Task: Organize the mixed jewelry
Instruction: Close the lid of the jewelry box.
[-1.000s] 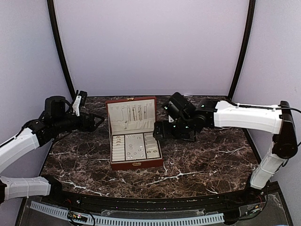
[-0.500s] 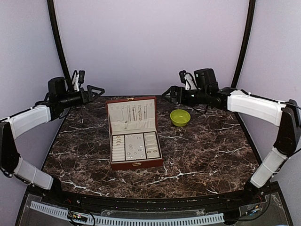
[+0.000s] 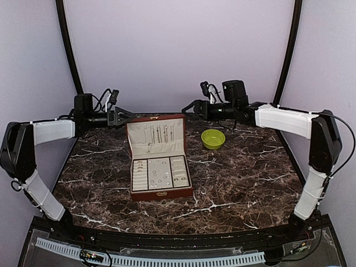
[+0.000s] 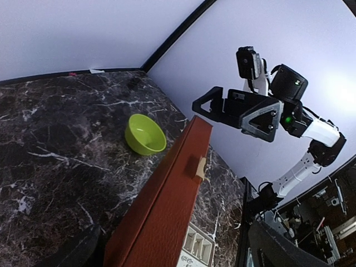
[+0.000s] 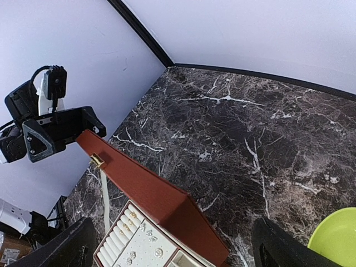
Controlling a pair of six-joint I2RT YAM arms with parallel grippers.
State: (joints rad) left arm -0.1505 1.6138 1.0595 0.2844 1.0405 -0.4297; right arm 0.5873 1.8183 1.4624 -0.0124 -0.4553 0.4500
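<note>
Jewelry (image 3: 159, 176) is the hardest thing to read here: from the overhead camera it shows only as pale silvery specks in the cream tray (image 3: 179, 163) of the open reddish-brown jewelry box (image 3: 161, 194) at the centre of the frame, with thin chains hanging in a row against the cream lining of the upright lid (image 3: 155, 146). Which specks are rings and which are studs cannot be told from that view. The right wrist camera gives a closer look at the lower left of its frame, where small silvery pieces lie scattered in a middle compartment and a few rings sit in the padded rolls beside it, but the bottom edge cuts the tray off. The same view shows only a slice of the lime-green bowl (image 3: 213, 138) at the lower right corner. In the left wrist view the lid is seen from behind, so its back hides the inside of the box except for a corner of tray at the bottom edge. Each wrist camera shows its own fingers only as dark, blurred wedges in the bottom corners. The left claw (image 3: 129, 117) hangs in the air at the upper left of the box, fingers apart and holding nothing; the right claw (image 3: 187, 107) hangs at the upper right, likewise spread and empty, above the dark marble tabletop (image 3: 245, 178).
</note>
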